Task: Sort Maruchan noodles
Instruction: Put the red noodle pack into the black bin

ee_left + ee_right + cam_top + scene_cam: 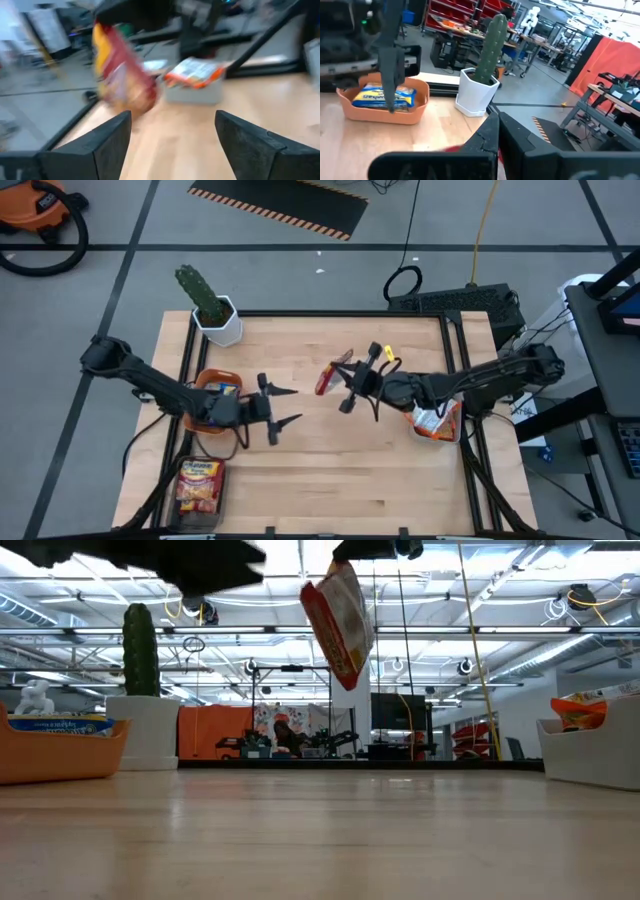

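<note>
A: Here, which step is in hand?

B: A transfer in mid-air, by the look of it. The right gripper [343, 383], fingers pressed together on the top edge of a red-and-white Maruchan noodle packet [326, 379], holds it well above the middle of the wooden table [340, 480]; in the low view the packet [339, 623] hangs clear of the surface, tilted. The left gripper [283, 407] faces it from near by, fingers [107, 142] spread wide and empty.

A: Where are the other packets?

B: A blue packet [222, 389] lies in the orange bowl [207, 379] on the left side. An orange packet [433, 421] sits in the grey tray [440, 434] on the right. A larger red-and-yellow package [199, 483] rests at the near left corner; its brand cannot be read.

A: What does the next move call for?

B: Probably either a handover or a carry to a container. A handover needs the left fingers closed round the packet's free lower end before the right lets go; the film is crinkly and may slip.

A: And the room for moving?

B: The table's centre is bare. The potted cactus [208, 305] stands at the far left corner, apart from both arms. The bowl lies well below the left arm, so a level backward swing would clear its rim.
</note>
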